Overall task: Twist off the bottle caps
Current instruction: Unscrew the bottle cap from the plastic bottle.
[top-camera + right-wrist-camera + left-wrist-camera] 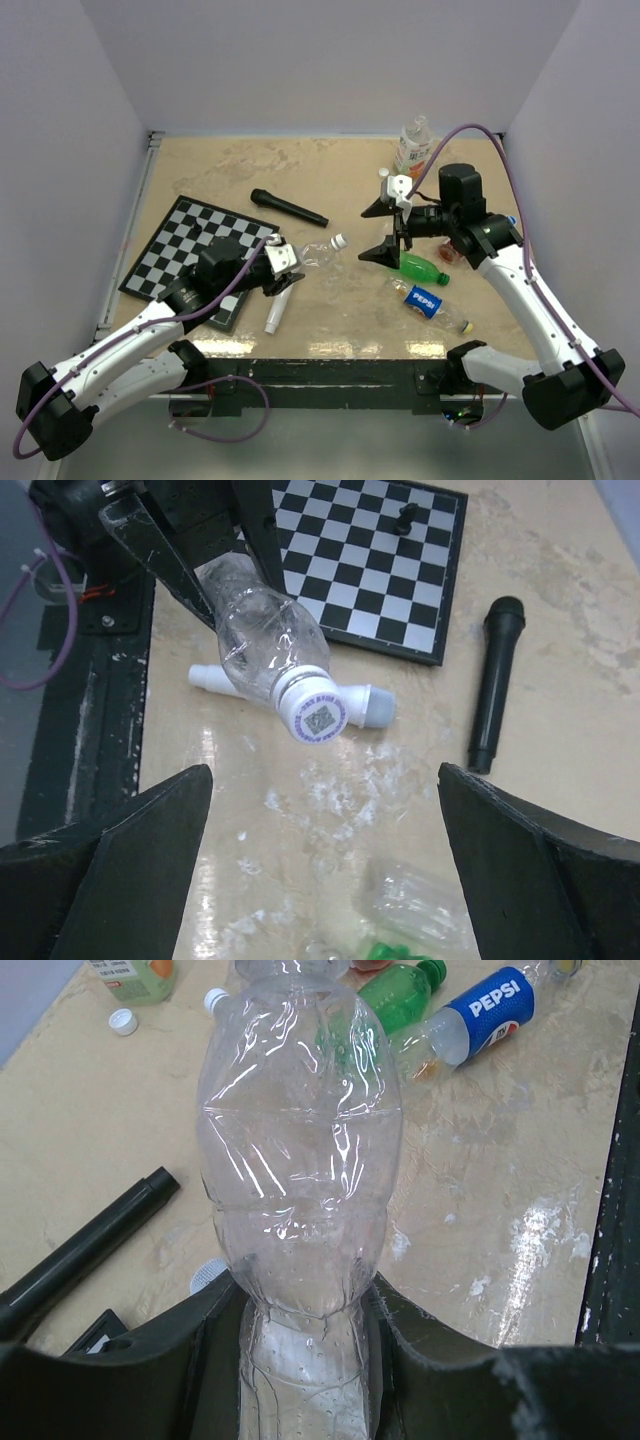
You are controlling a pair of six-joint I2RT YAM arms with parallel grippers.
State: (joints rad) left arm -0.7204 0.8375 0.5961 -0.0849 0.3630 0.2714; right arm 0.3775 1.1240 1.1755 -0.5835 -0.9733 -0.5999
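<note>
From above, my left gripper (288, 264) clamps the base of a clear bottle (315, 254) over mid-bench, toward the near edge. Its white cap (340, 241) is aimed at my right gripper (381, 232), whose jaws gape wide, apart from it. Left wrist: the thin, crinkled wall is squeezed between my left fingers (200, 1360). The bottle looks empty, light and soft, so I expect it to buckle under torque. A loose cap (123, 1022) lies on the bench beyond. Right wrist: the cap faces me, ahead of my spread right fingers (130, 860). I'd pinch its stiff rim, not the neck.
</note>
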